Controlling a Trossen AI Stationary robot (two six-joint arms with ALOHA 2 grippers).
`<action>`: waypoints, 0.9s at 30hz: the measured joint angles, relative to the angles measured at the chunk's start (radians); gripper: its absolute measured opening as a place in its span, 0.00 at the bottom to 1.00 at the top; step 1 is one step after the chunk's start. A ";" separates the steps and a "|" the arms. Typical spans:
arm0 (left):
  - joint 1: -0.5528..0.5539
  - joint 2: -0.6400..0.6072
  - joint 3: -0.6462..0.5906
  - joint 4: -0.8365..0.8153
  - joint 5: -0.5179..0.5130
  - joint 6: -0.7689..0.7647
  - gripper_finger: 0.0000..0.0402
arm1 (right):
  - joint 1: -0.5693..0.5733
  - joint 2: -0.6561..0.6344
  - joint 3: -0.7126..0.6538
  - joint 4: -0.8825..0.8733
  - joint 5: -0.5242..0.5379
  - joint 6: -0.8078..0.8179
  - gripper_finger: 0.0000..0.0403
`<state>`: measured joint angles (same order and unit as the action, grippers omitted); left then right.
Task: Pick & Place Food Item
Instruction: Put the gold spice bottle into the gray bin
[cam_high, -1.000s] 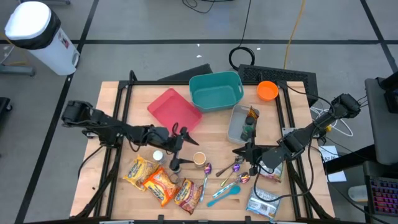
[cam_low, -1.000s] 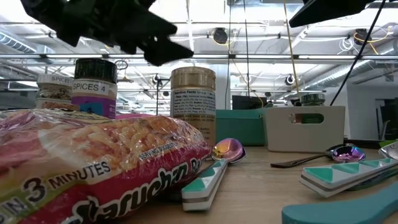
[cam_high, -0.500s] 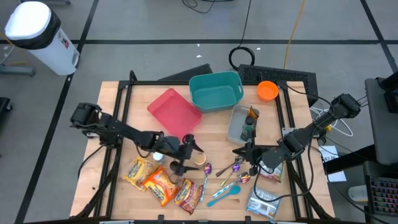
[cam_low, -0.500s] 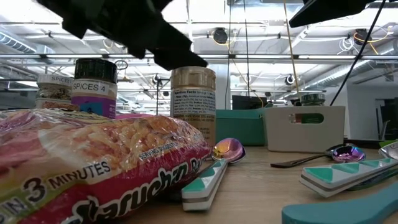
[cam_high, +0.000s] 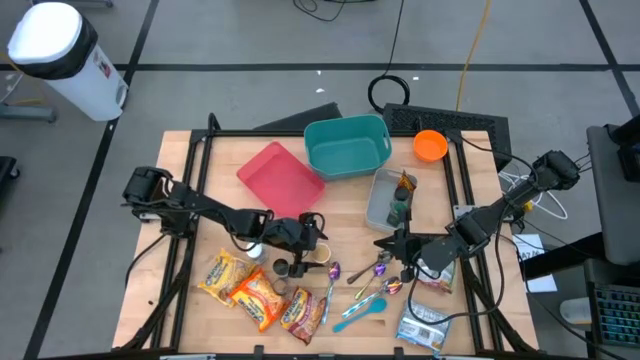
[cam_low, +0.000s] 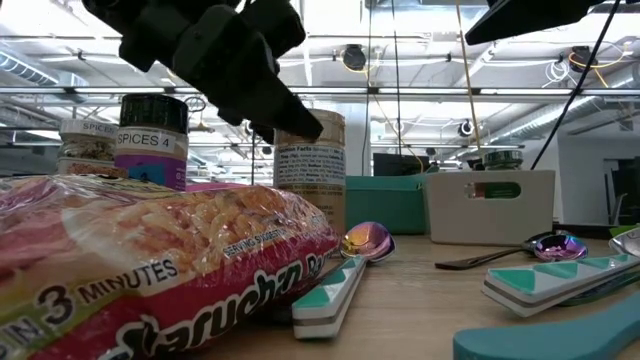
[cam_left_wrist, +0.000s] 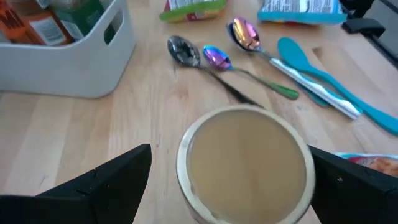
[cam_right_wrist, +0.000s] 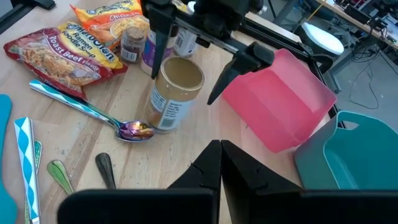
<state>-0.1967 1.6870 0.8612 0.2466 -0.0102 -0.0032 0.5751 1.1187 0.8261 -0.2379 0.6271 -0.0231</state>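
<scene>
Reach step: your left gripper has its fingers apart astride the jar; lower, then close. Right gripper has its fingers together.

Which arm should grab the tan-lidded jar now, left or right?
Left. The left gripper hangs open right over the jar, a finger on either side. The right gripper is shut and sits farther off, beside the spoons.

place: looks like my robotics lab
clues: taped grey floor, cables, ceiling trusses, my framed wooden table
</scene>
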 joint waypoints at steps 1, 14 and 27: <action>0.000 0.000 0.000 -0.011 -0.001 -0.001 0.97 | 0.000 0.000 0.000 0.002 0.000 0.000 0.00; 0.003 0.000 0.000 0.031 -0.001 -0.002 0.69 | 0.000 0.000 0.000 0.001 0.000 0.000 0.00; 0.018 0.000 0.206 -0.235 -0.098 0.006 0.69 | 0.000 0.003 0.000 0.024 0.000 0.037 0.00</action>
<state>-0.1788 1.6867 1.0675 0.0112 -0.1080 0.0030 0.5749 1.1216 0.8259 -0.2140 0.6275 0.0136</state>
